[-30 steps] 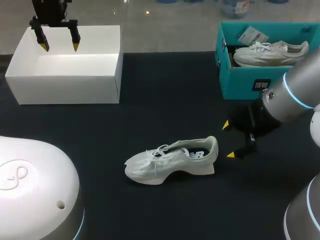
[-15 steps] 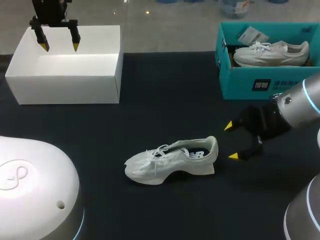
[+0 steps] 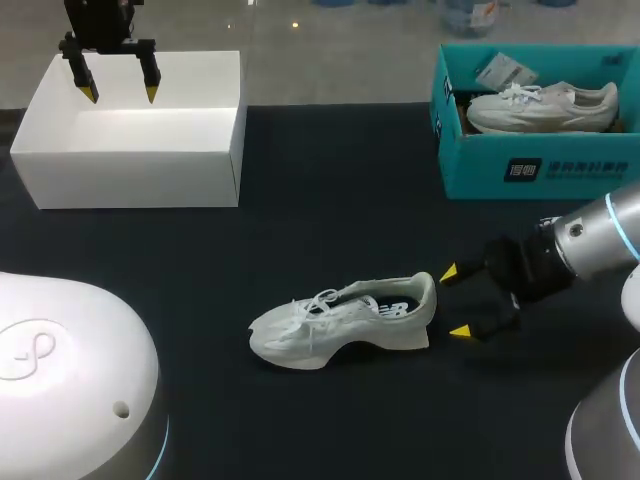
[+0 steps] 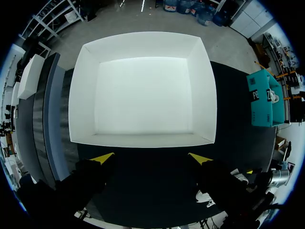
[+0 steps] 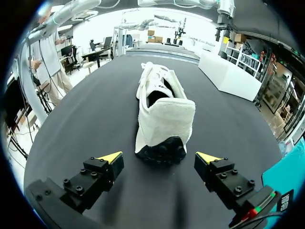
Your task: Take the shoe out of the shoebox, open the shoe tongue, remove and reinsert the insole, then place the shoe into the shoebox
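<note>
On counter [image 3: 330, 200], shoe [image 3: 340, 322] lies unboxed; right gripper [image 3: 455, 301] spread wide at its 3 o'clock, nothing held; tongue, insole, reboxing all pending.

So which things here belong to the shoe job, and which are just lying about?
Job: loose white shoe; right gripper, open behind its heel; left gripper over the empty white box; teal shoebox.
Lying about: second shoe and paper tag in it.
</note>
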Controlling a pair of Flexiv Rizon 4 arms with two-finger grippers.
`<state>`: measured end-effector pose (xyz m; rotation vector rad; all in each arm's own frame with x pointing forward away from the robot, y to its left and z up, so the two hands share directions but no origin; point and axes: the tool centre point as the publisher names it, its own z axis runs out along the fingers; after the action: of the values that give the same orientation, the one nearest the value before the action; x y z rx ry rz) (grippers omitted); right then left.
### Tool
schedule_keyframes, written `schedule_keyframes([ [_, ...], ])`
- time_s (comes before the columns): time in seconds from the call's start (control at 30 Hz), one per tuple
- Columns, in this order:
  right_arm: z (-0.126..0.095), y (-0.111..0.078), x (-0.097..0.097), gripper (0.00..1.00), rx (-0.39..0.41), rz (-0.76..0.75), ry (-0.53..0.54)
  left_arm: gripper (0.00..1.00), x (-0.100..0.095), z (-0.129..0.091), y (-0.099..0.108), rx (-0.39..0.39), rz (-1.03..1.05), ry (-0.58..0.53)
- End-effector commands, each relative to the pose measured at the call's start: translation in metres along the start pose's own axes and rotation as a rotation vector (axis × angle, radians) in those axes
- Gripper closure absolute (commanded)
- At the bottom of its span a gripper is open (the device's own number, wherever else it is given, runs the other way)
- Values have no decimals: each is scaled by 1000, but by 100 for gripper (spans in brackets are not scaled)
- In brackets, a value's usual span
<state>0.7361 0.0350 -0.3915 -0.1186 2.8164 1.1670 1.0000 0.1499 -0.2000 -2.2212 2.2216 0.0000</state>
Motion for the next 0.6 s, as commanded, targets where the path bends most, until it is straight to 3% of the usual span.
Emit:
schedule_keyframes([
  [0.03,17,-3,-15,0,-26,2,30,0,0,0,0,0,0,0],
  [0.3,27,7,-14,0,-133,3,30,0,0,0,0,0,0,0],
  [0.6,35,17,-5,0,-167,2,61,0,0,0,0,0,0,0],
])
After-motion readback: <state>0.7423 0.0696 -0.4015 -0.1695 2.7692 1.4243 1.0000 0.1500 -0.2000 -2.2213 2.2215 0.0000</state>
